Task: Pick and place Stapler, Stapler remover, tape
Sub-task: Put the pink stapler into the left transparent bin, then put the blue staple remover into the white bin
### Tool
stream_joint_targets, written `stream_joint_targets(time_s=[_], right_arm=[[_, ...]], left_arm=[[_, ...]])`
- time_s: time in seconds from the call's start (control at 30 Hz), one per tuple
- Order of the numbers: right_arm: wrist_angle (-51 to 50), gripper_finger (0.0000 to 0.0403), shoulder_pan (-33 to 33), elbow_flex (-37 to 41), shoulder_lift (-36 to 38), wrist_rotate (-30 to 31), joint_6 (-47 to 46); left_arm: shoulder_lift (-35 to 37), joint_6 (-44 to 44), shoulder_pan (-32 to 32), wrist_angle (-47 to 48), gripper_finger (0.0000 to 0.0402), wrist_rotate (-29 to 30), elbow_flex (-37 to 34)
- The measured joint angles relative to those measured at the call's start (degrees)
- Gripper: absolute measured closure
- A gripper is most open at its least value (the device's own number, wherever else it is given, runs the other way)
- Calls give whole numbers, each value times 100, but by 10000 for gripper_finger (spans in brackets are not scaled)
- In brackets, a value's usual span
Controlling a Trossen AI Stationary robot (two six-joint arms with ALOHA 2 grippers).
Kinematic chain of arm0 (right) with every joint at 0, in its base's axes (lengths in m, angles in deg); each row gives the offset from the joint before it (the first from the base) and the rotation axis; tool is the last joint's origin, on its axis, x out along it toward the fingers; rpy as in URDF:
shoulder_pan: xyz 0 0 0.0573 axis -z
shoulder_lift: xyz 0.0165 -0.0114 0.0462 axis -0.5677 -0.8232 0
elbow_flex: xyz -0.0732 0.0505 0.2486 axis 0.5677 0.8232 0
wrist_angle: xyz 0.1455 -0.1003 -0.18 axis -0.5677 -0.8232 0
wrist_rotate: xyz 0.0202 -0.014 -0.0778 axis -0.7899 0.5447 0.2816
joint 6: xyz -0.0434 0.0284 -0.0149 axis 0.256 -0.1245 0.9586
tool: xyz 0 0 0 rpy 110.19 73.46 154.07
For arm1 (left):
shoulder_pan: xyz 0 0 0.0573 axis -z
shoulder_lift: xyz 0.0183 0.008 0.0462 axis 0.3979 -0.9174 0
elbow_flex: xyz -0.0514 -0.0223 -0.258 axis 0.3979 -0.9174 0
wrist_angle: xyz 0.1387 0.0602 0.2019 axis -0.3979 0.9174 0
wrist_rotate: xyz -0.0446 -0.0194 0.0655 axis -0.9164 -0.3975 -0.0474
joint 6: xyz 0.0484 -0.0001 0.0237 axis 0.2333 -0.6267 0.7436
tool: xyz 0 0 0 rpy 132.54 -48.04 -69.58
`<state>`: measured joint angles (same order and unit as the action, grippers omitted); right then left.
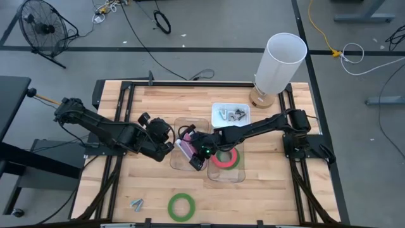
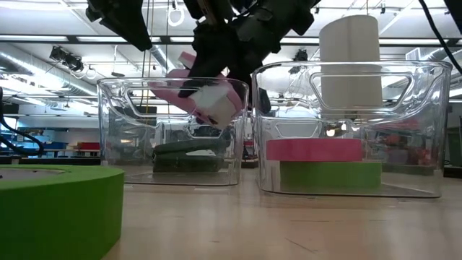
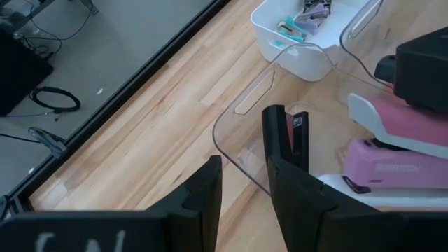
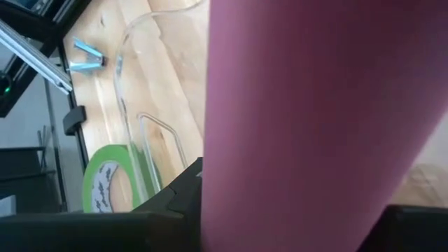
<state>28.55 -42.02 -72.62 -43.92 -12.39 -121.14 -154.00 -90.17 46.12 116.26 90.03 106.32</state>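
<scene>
right gripper point(image 1: 197, 156) clamped on the pink stapler point(image 2: 206, 97), hanging over the left clear bin point(image 2: 115, 130); left gripper point(image 3: 241, 185) beside it, fingers parted, empty; two tape rolls point(image 2: 317, 162) binned; green tape point(image 1: 181, 206) and staple remover point(image 1: 137, 204) wait on the counter point(image 1: 152, 183)

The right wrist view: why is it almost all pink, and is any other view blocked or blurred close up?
Right wrist view: the pink stapler held in the right gripper sits against the lens, out of focus. Low view: the green tape roll in the near corner is blurred, and the clear bins show reflections.
</scene>
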Motion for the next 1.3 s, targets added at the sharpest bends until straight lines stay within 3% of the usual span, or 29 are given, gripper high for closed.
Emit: stream_joint_targets(time_s=[0.07, 0.23, 0.37, 0.67, 0.93, 1.1, 1.3], right_arm=[[41, 249, -9, 0, 0, 53, 0], [84, 151, -16, 0, 0, 141, 2], [140, 127, -17, -4, 2, 163, 6], [785, 156, 13, -4, 27, 144, 286], [633, 187, 140, -4, 409, -375, 584], [308, 204, 34, -4, 691, -825, 634], [-33, 216, -406, -5, 835, -906, 662]], left_arm=[[0, 0, 0, -2, 280, 2, 0], [0, 0, 1, -1, 280, 1, 0], [0, 0, 0, -1, 280, 0, 0], [0, -3, 0, 0, 280, -140, 0], [0, -46, 233, 131, 280, -1529, 0], [0, -991, 928, 596, 280, -2060, 0], [-201, -2683, 2305, 736, 280, -2470, -44]])
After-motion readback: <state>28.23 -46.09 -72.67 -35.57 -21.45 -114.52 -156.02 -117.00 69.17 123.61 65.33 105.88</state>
